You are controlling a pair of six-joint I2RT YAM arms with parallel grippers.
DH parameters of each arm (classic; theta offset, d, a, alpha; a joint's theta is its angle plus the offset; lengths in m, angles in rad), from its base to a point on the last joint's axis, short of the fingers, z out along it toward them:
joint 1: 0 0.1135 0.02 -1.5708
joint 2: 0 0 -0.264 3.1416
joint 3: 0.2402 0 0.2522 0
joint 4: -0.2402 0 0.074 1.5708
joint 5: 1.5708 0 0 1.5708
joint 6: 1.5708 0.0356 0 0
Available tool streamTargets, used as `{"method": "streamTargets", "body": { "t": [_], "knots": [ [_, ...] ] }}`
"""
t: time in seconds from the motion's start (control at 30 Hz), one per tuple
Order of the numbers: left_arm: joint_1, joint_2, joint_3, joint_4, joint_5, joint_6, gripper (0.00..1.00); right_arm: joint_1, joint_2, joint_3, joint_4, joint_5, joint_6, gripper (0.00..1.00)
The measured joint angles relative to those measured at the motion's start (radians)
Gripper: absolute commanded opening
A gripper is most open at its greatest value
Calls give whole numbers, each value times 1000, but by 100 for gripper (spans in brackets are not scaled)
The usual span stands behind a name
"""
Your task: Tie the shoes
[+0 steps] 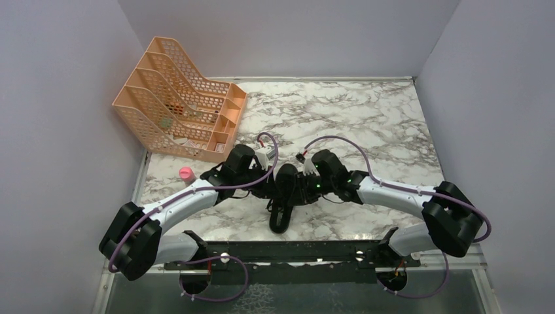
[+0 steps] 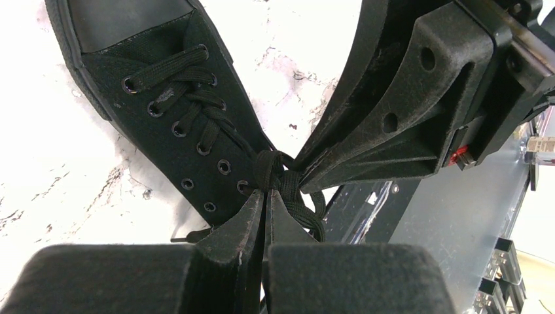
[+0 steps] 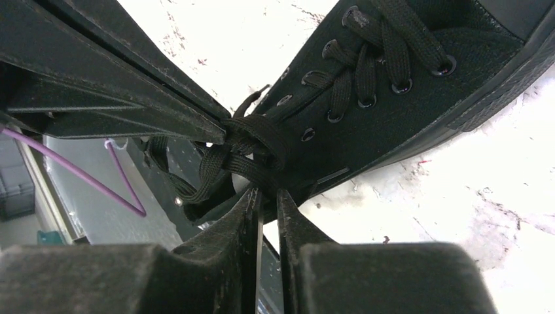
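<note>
The black low-cut shoe point(image 1: 283, 208) lies on the marble table between both arms. In the left wrist view the shoe point(image 2: 163, 131) has its toe at top left and a lace knot point(image 2: 273, 171) at the top eyelets. My left gripper point(image 2: 265, 194) is shut on a black lace at the knot. My right gripper point(image 3: 267, 191) has its jaws nearly together on a lace just below the knot point(image 3: 256, 140). In the top view the left gripper point(image 1: 273, 188) and the right gripper point(image 1: 300, 188) meet tip to tip over the shoe. Loose lace loops point(image 3: 196, 176) hang toward the heel.
A peach mesh file organiser point(image 1: 177, 108) stands at the back left. A small pink object point(image 1: 186, 173) lies beside the left arm. A black rail point(image 1: 288, 252) runs along the near table edge. Grey walls close in left, right and back.
</note>
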Motion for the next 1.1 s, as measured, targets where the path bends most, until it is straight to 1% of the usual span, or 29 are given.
{"method": "streamTargets", "body": {
  "t": [0.13, 0.37, 0.77, 1.1],
  "knots": [
    [0, 0, 0, 0, 4, -1, 2, 0, 0, 3, 10, 1, 7, 1],
    [0, -1, 0, 8, 18, -1, 2, 0, 7, 29, 26, -3, 47, 1],
    [0, -30, 0, 31, 32, -3, 2, 0, 29, 66, -11, 20, 204, 1],
    [0, -35, 0, 31, 40, -5, 3, -3, 42, 55, 39, 72, 353, 1]
  ]
}}
